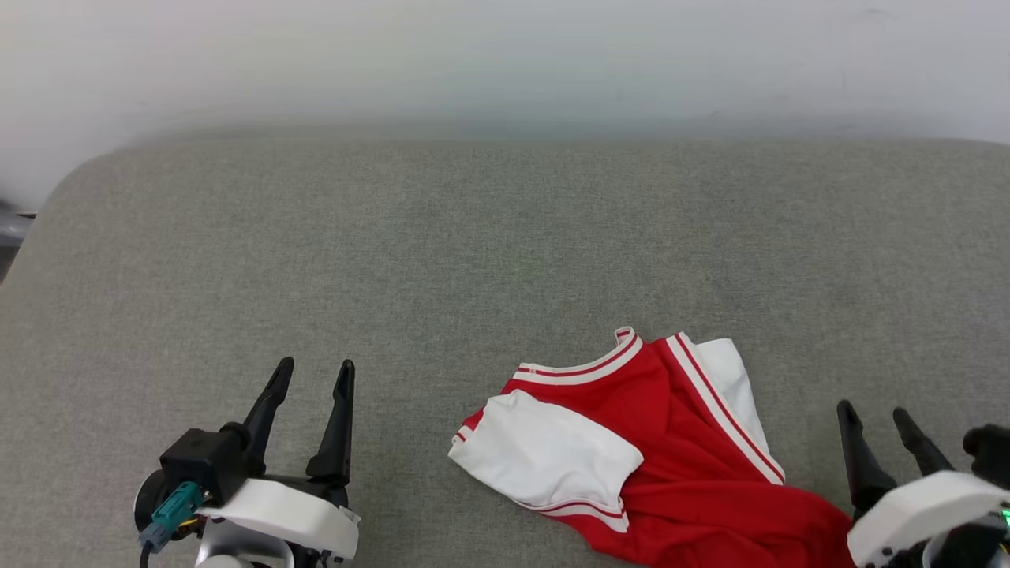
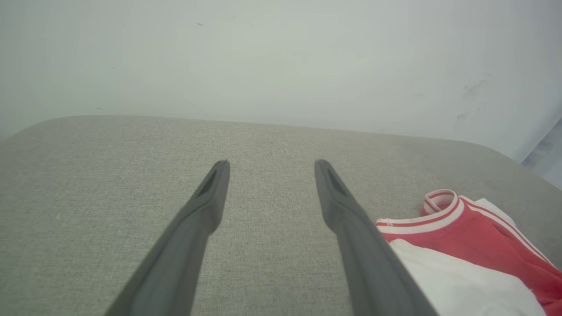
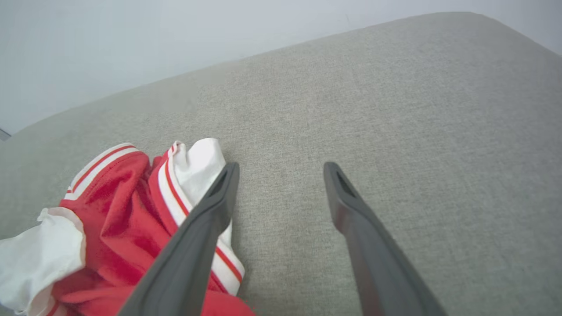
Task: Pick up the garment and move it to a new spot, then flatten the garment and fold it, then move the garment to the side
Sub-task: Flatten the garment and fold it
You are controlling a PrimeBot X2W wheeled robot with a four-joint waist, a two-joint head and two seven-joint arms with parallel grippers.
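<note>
The garment (image 1: 678, 442), red with white sleeves and red-and-white striped trim, lies crumpled on the grey cushioned surface (image 1: 473, 260) at the lower right of the head view. Its lower part runs off the bottom edge. My right gripper (image 1: 876, 414) stands open just right of it, with nothing between the fingers. In the right wrist view the garment (image 3: 118, 210) lies left of the right gripper (image 3: 281, 169), beside the left finger. My left gripper (image 1: 314, 369) is open at the lower left, well apart from the cloth. The left wrist view has the garment (image 2: 474, 237) right of the left gripper (image 2: 271, 166).
A pale wall (image 1: 505, 63) rises behind the surface's far edge. The surface's rounded far left corner (image 1: 71, 177) falls away to a dark gap. Bare grey fabric stretches across the middle and far side.
</note>
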